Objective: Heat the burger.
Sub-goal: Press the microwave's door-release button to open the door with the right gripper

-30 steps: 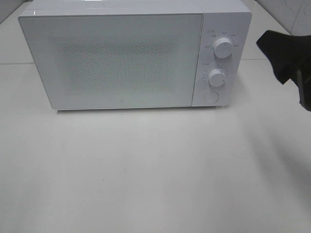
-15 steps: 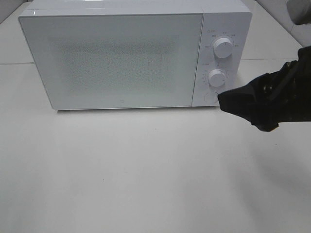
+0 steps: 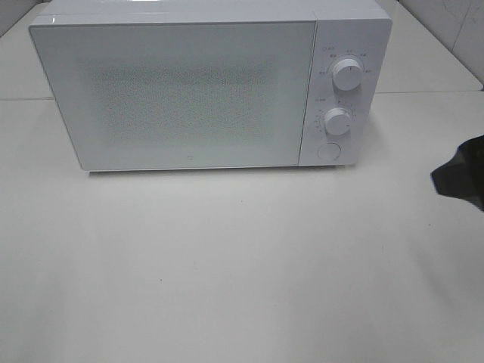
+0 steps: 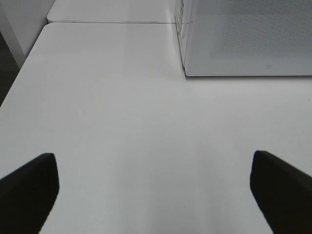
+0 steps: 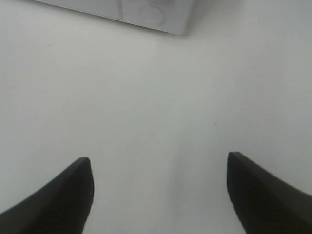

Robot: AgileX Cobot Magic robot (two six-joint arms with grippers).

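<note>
Since the frame half a second ago, the right pincer [image 5: 158,158] has been drawn back from just in front of the round button [image 3: 327,151] on the microwave [image 3: 181,91] to the right edge of the high view. It is now well apart from the control panel. Its fingers are spread over the bare table [image 3: 227,265] and nothing is held between them. The left pincer [image 4: 153,156] is likewise spread wide and empty, low over the table near the microwave's left corner.

The burger is not seen in any view. The door [image 3: 174,94] is shut and its speckled window shows nothing inside, so whether the burger has been placed within cannot be told.

Several things could go wrong from here:
- If the lower knob [image 3: 338,121] were turned while the oven is empty, nothing would be heated and the task would be missed.
- If the round button were pushed off-centre or too hard, the free-standing microwave could be shoved backward rather than the door released.
- A door that swings open could be struck against the left pincer, which is parked close to that side.
- The upper knob [image 3: 347,74] and the lower one are small and smooth, so a loose pinch could slip and the setting be left unchanged.
</note>
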